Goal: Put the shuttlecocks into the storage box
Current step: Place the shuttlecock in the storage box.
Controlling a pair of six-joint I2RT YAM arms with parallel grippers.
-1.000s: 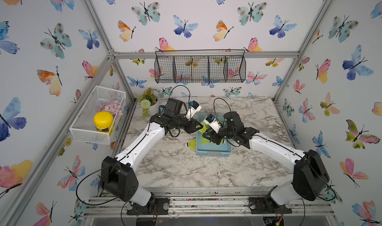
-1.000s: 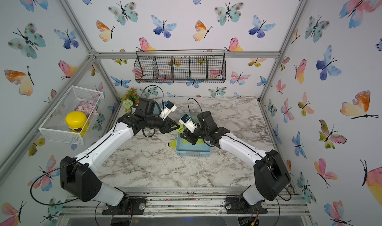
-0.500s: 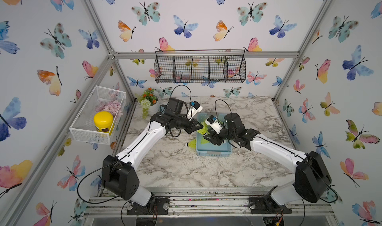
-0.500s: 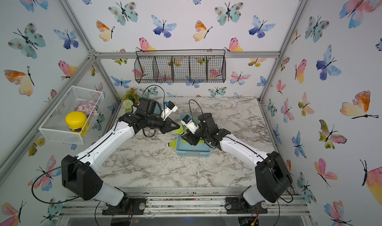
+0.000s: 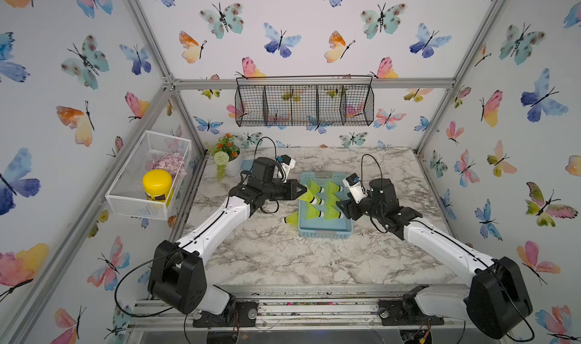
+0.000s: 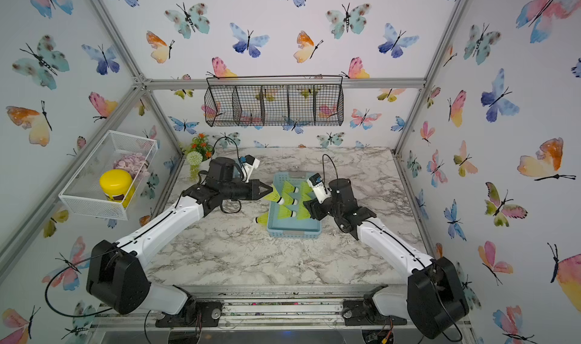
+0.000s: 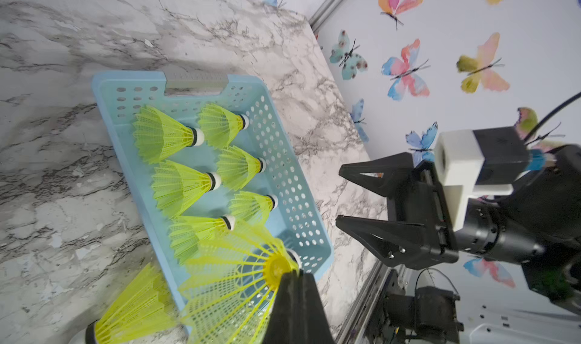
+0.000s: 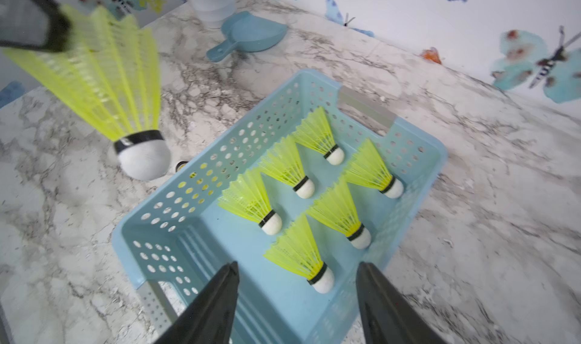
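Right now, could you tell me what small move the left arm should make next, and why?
Probably ease the left gripper farther over the storage box: it grips a shuttlecock by the skirt near the rim, and bare floor shows inside.

A yellow jar (image 5: 157,185) stands in the white mesh basket (image 5: 138,205); potted flowers (image 5: 227,149) sit nearby.

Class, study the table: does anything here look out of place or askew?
Yes. A stray shuttlecock lies on its side on the marble table, just outside the blue box, while six shuttlecocks sit in tidy rows inside. The left tool pinches a held shuttlecock by its skirt.
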